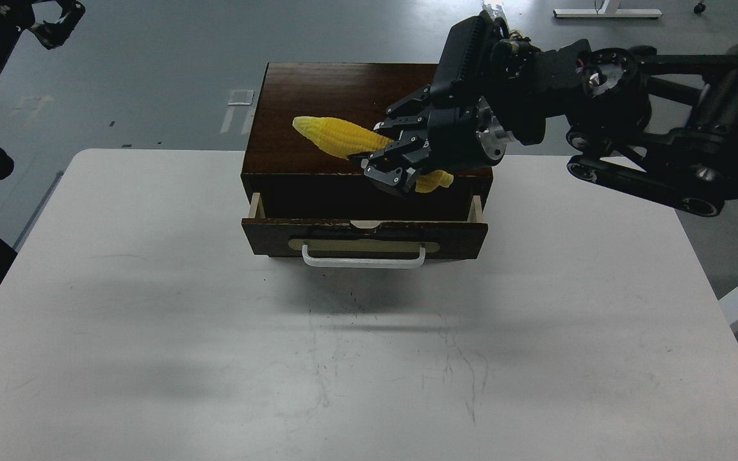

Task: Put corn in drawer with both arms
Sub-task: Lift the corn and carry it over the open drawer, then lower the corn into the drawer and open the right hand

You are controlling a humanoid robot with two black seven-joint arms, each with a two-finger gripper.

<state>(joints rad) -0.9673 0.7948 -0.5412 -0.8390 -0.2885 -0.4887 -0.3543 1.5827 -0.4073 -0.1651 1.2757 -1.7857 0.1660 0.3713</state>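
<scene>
Two steps look done, judging by the layout: the dark brown wooden drawer (364, 238) with its white bar handle (364, 259) stands pulled partly open, and the right gripper (389, 153) has its jaws clamped on the bright yellow, tapered corn cob (342, 137) above the boxy dark wood cabinet (343, 96). Lowering the cob into the drawer and shutting it remain. Whether the left gripper (58, 22), raised at the far left, is parted or closed cannot be told.
</scene>
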